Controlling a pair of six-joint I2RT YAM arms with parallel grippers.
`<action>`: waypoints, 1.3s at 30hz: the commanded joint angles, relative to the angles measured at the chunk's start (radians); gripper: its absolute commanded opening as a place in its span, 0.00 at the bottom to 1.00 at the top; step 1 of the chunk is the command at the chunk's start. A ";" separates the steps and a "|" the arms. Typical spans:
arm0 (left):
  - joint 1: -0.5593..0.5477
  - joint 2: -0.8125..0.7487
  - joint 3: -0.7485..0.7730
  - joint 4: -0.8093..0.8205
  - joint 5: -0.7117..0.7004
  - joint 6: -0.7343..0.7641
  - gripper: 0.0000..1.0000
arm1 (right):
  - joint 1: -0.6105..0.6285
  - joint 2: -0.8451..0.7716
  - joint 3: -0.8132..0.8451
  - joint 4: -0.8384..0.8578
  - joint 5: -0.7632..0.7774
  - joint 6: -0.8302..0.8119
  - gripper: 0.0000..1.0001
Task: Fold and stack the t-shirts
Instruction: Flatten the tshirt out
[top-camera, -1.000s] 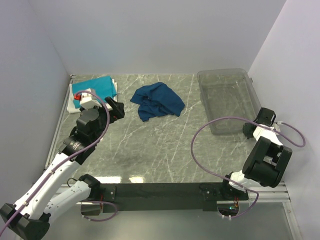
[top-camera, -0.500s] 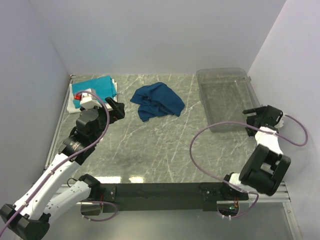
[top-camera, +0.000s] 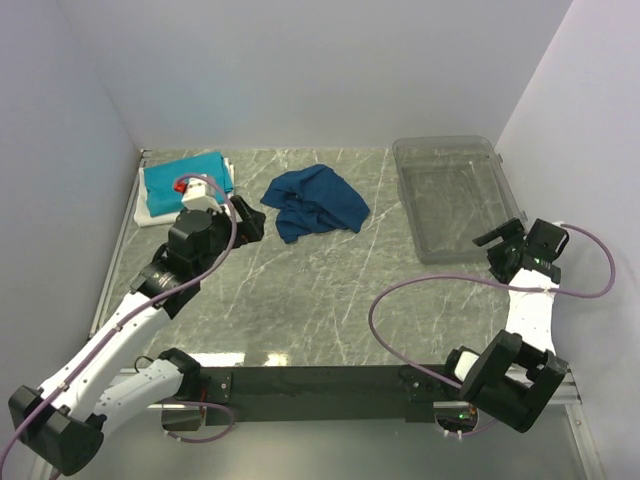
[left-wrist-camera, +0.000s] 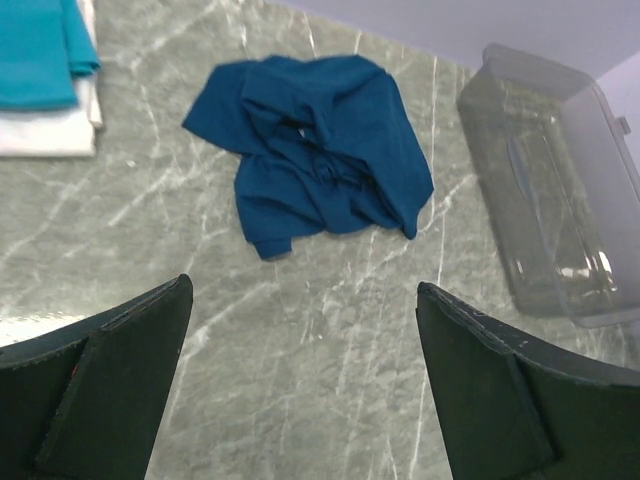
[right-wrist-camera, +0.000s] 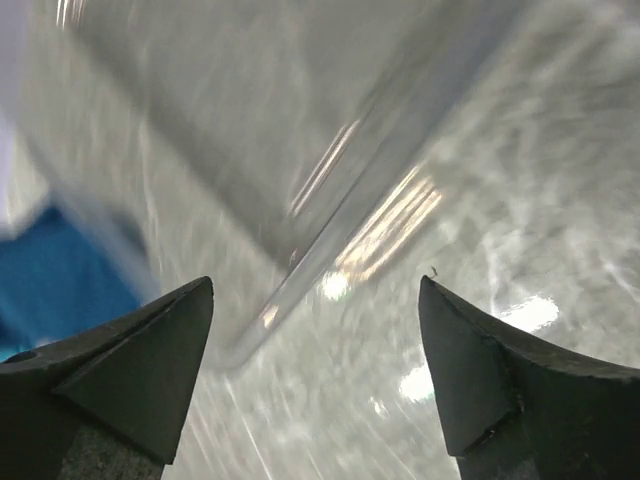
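A crumpled navy blue t-shirt (top-camera: 315, 201) (left-wrist-camera: 315, 165) lies bunched on the marble table at the back middle. A folded teal t-shirt (top-camera: 183, 179) (left-wrist-camera: 35, 50) rests on a folded white one (top-camera: 150, 215) (left-wrist-camera: 50, 130) in the back left corner. My left gripper (top-camera: 247, 218) (left-wrist-camera: 305, 300) hovers open just left of the navy shirt, nothing between its fingers. Over at the right my right gripper (top-camera: 497, 240) (right-wrist-camera: 315, 290) stands open and holds nothing, by the near corner of the bin. The navy shirt shows as a blue blur (right-wrist-camera: 60, 270) in the right wrist view.
A clear plastic bin (top-camera: 455, 195) (left-wrist-camera: 560, 190) (right-wrist-camera: 330, 190) stands at the back right with nothing visible inside. White walls close in the table on the left, back and right. A black rail (top-camera: 320, 380) runs along the near edge.
My right gripper opened and its arm swung up and out toward the bin's near corner. My left arm moved slightly toward the navy shirt.
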 joint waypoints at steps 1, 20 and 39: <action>0.009 0.036 0.034 0.051 0.062 -0.023 0.99 | 0.025 -0.030 0.039 -0.043 -0.225 -0.209 0.88; 0.150 0.860 0.524 0.098 0.401 -0.283 0.75 | 0.824 0.495 0.768 -0.443 -0.308 -1.220 0.77; -0.029 1.136 0.770 0.004 0.278 -0.363 0.58 | 0.631 0.484 0.643 -0.319 -0.515 -1.055 0.76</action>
